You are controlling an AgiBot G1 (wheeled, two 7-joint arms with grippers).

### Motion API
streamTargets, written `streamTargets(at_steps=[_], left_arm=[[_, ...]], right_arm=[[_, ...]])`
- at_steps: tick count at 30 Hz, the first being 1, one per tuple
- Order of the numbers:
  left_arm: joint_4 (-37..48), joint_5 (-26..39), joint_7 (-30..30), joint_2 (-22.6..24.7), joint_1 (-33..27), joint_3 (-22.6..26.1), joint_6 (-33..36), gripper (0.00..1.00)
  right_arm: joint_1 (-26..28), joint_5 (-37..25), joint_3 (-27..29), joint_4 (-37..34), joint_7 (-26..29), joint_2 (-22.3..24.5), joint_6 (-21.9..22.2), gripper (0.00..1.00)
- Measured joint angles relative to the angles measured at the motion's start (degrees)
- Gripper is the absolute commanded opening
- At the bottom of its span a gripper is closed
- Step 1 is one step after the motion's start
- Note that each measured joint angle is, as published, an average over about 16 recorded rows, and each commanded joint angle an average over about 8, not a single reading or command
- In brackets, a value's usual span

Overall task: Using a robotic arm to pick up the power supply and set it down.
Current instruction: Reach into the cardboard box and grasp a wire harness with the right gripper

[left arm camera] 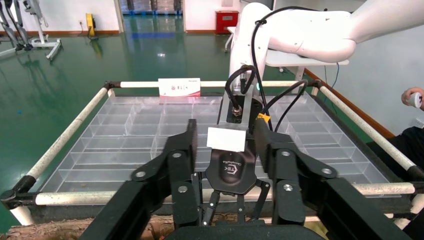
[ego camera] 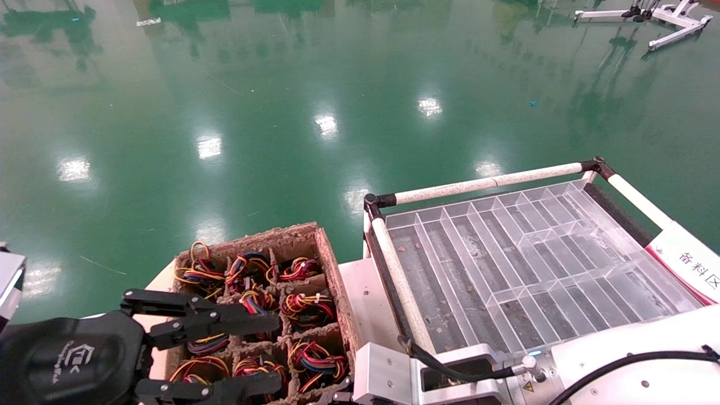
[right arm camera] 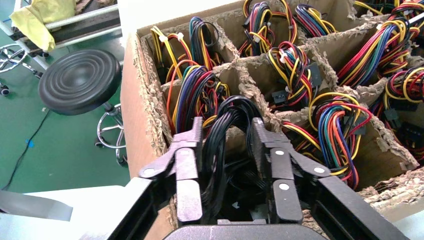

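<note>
- The power supply [right arm camera: 231, 150] sits in a cell at the near right corner of the cardboard box [right arm camera: 141, 100]. Only its looped black cord shows; the metal body is hidden below.
- The right gripper [right arm camera: 227, 124] reaches into that cell with its fingers spread, one on each side of the cord and just beside it.
- The unit is probably heavy and rigid, while the cord is soft and likely to slip. A hold on the casing would be safer than one on the loop.
- The left gripper [ego camera: 278, 353] hangs spread over the box's near left cells of coloured wires [ego camera: 312, 309].
</note>
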Motion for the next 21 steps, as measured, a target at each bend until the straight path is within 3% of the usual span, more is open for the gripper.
streamTargets(at_steps=[12, 21], left_arm=[[0.00, -0.02, 0.01, -0.01, -0.01, 0.02, -0.01, 1.00], [0.00, -0.03, 0.02, -0.02, -0.01, 0.04, -0.02, 1.00]], right_arm=[[-0.81, 1.60, 0.91, 0.45, 1.79, 1.56, 0.08, 0.00], [-2.85, 8.97, 4.76, 0.23, 1.69, 4.02, 0.04, 0.00]])
